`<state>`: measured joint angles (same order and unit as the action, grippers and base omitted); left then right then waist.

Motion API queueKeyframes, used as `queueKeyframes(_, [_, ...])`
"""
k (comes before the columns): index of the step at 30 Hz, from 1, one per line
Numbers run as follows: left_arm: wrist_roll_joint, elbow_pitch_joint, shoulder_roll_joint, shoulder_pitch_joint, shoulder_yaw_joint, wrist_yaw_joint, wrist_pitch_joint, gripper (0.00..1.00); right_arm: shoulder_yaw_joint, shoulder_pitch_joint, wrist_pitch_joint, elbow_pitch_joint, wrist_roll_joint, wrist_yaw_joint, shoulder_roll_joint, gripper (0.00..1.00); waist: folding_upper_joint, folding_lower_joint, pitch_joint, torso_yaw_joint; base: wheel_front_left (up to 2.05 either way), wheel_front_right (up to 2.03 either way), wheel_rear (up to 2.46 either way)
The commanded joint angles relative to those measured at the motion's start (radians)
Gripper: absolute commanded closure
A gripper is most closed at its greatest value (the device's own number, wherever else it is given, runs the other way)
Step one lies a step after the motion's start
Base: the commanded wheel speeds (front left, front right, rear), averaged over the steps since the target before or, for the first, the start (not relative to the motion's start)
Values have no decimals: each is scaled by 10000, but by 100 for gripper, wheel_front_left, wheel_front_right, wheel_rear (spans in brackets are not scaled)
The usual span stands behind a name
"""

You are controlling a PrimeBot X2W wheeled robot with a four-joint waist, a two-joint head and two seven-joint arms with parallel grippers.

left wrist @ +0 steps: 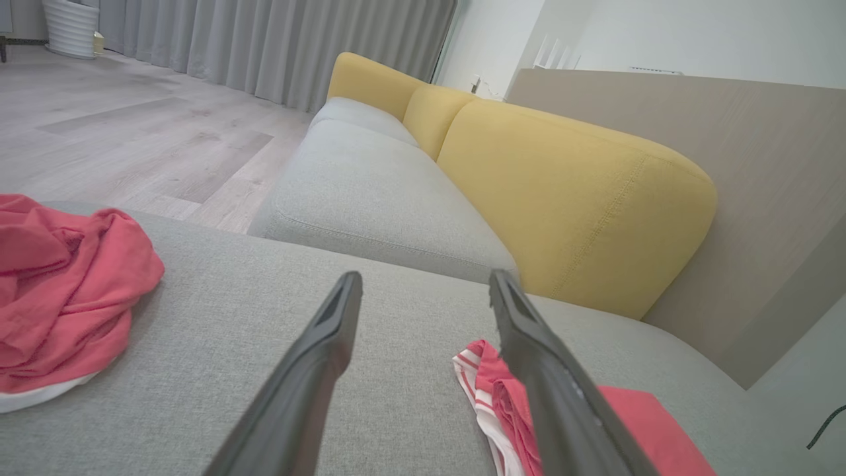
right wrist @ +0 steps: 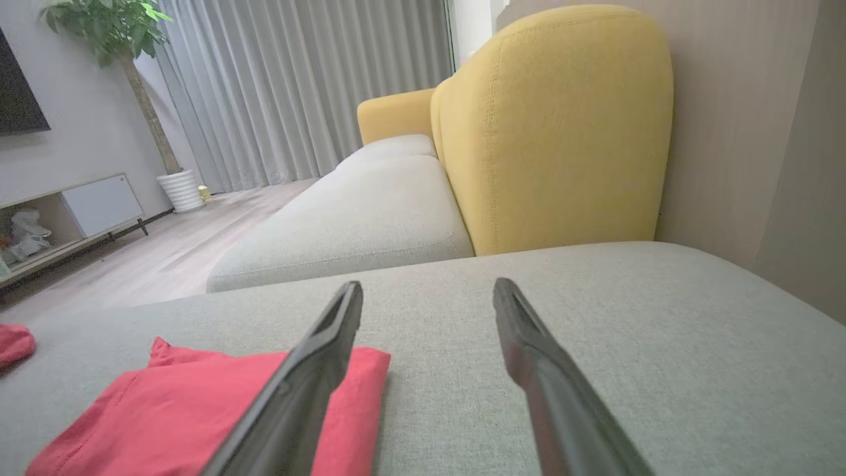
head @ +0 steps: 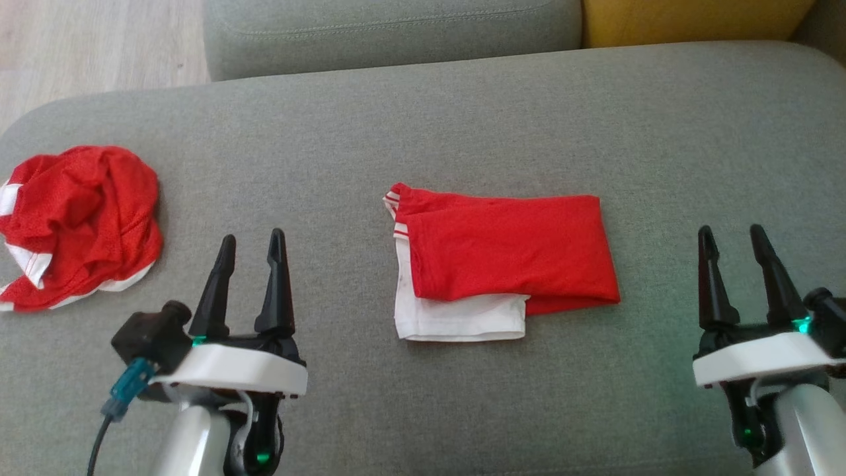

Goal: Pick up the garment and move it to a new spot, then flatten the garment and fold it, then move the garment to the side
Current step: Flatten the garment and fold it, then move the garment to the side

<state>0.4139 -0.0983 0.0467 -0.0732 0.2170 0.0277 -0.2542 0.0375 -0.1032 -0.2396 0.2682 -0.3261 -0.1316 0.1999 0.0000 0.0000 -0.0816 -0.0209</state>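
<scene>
Folded garment point(head: 502, 261): red with white trim, folded to a rectangle, flat on mid-cushion, between the two grippers.
Left gripper point(head: 252, 235): fingers spread wide, nothing held; apart from the fold's left edge.
Right gripper point(head: 730, 229): spread wide, nothing held; apart from the fold's right edge.
Crumpled garment point(head: 76, 225): red-and-white heap, cushion's far left.
Cushion point(head: 423, 119): grey fabric.

— What's at the top right?
— A yellow backrest point(head: 694, 20), beside a grey seat cushion point(head: 396, 33).
— And upper left?
— Pale wood floor point(head: 86, 46). The right wrist view has grey curtains point(right wrist: 297, 86) and a potted plant point(right wrist: 112, 33) there.
</scene>
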Motion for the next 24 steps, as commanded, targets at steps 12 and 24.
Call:
queueKeyframes(12, [-62,368,35,-470,-142,-52,-76,0,194,-506,680,-285,178,9,-239,0,0,0,-473,178,0,0,0])
queueKeyframes(24, [-54,119,35,-990,235,-63,-76,0,219,-1855,2128,1374,-584,9,-828,0,0,0,-1491,729,0,0,0])
